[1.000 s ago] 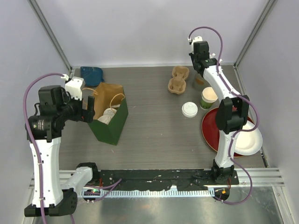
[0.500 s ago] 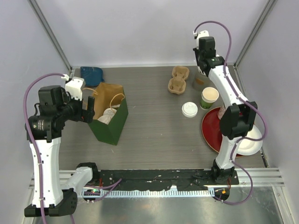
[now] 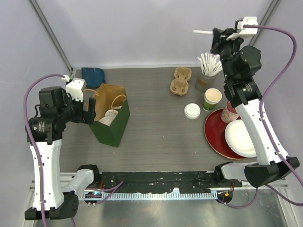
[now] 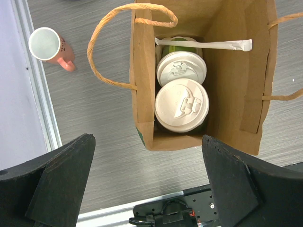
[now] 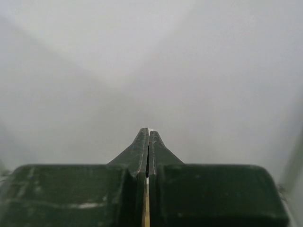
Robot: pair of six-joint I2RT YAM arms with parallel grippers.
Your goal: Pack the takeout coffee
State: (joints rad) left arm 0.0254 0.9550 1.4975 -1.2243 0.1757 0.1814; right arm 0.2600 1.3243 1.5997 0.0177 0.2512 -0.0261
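Pos. check, both arms.

Takeout coffee [image 4: 182,105]: two green cups w/ white lids, standing inside the paper bag [image 4: 227,71], against its left wall in the L wrist view. Front cup [image 4: 182,106] and rear cup [image 4: 181,68] touch, one behind the other. A paper-wrapped straw [image 4: 203,44] lies across the bag by the rear cup's far edge. The bag stands upright, mouth open, on the left part of the table [image 3: 156,137].

L gripper [image 4: 147,138]: jaws spread wide, nothing held. It hangs over the bag mouth. In the wrist view the cups sit btwn the two fingers and just ahead of them, with no contact w/ cups or bag. Pink mug [image 4: 45,45] stands on the table, apart from the bag.

R gripper [image 3: 215,34]: raised high at the rear right, well apart from bag and coffee. Jaws closed tight on a thin white stick [image 3: 202,31], which juts out leftward. The R wrist view shows only a pale sliver btwn the pads. Below it stands a holder of white sticks [image 3: 207,71].

Elsewhere on the right: lidless cup [image 3: 211,99], loose lid [image 3: 191,111], cup carrier [image 3: 180,80].
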